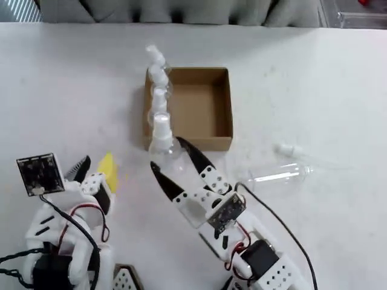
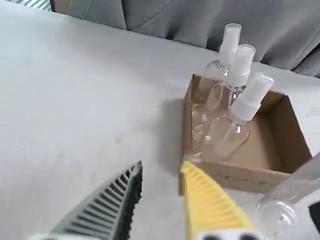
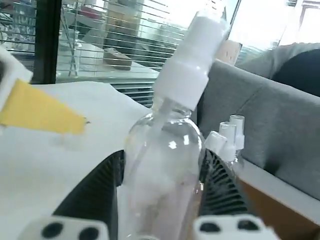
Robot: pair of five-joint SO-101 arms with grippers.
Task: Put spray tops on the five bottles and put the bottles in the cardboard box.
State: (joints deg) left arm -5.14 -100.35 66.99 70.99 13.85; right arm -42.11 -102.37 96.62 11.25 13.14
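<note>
The cardboard box [image 1: 221,106] sits mid-table with three capped clear bottles [image 1: 158,81] standing along one wall, also seen in the left wrist view [image 2: 235,105]. My right gripper [image 1: 167,152] is shut on a fourth clear bottle [image 1: 163,142] with a white spray top, held tilted just in front of the box; its black fingers [image 3: 100,185] press both sides of the bottle [image 3: 160,170]. A fifth bottle [image 1: 279,176] lies uncapped on the table, with a loose spray top [image 1: 287,148] beside it. My left gripper [image 1: 95,160] is open and empty, left of the box [image 2: 235,177].
The held bottle's base [image 2: 280,210] shows near the box's front corner. A grey sofa back [image 1: 181,11] runs along the table's far edge. White tabletop [image 1: 314,78] stretches to the right of the box.
</note>
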